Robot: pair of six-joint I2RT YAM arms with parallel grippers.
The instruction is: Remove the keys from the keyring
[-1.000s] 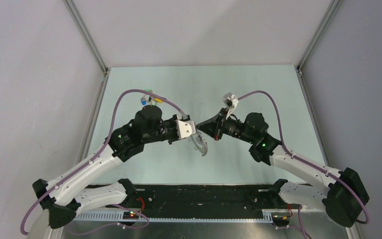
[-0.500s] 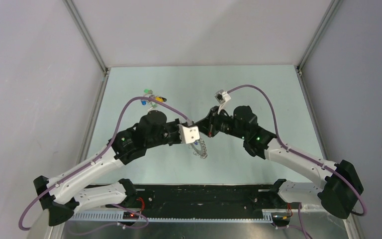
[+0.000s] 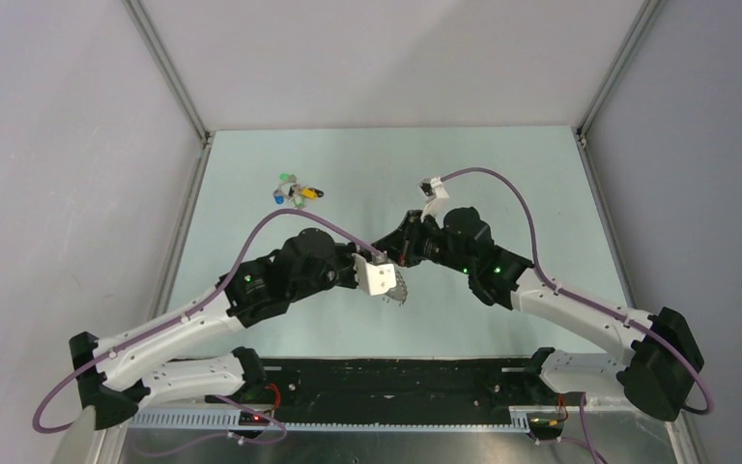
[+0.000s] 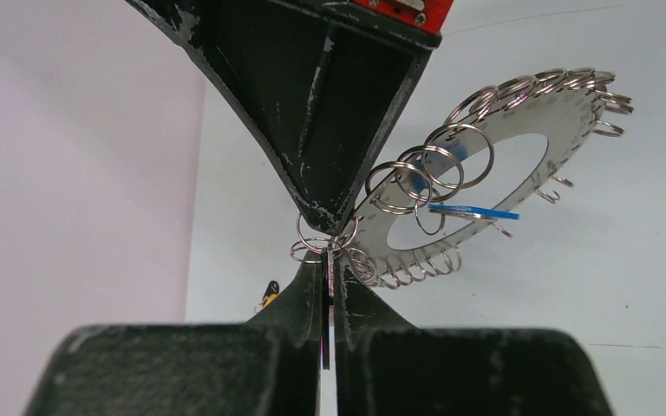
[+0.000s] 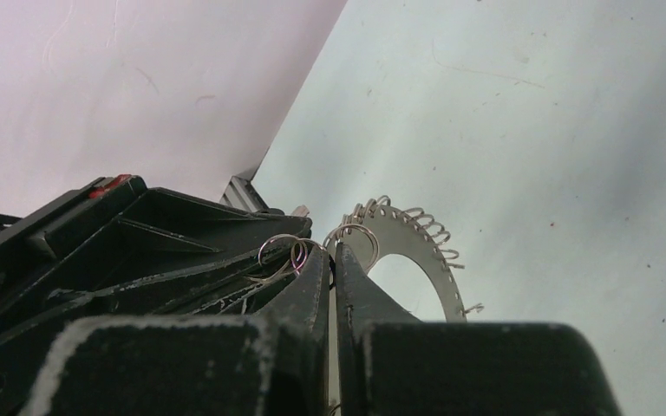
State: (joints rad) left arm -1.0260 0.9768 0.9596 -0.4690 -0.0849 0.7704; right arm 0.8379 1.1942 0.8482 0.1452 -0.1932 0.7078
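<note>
The keyring (image 4: 533, 111) is a flat silvery disc with a hollow centre and wire loops round its rim. It is held in the air between both grippers and peeks out under the left wrist in the top view (image 3: 402, 291). A blue key (image 4: 473, 211) lies across its hole. My left gripper (image 4: 328, 260) is shut on a thin dark flat piece, seen edge-on at the rim, which looks like the black key. My right gripper (image 5: 331, 256) is shut, tip to tip with the left, pinching at the rim loops. The disc (image 5: 416, 247) stands just behind it.
A small cluster of green, blue and yellow keys (image 3: 295, 190) lies on the pale green table (image 3: 502, 174) at the far left, well away from both grippers. Grey walls with metal corner posts close in the table on three sides.
The left gripper has turned with the ring almost on the spot. The right gripper has swung left with its tip still at the left one. The ring is now mostly hidden from above.
</note>
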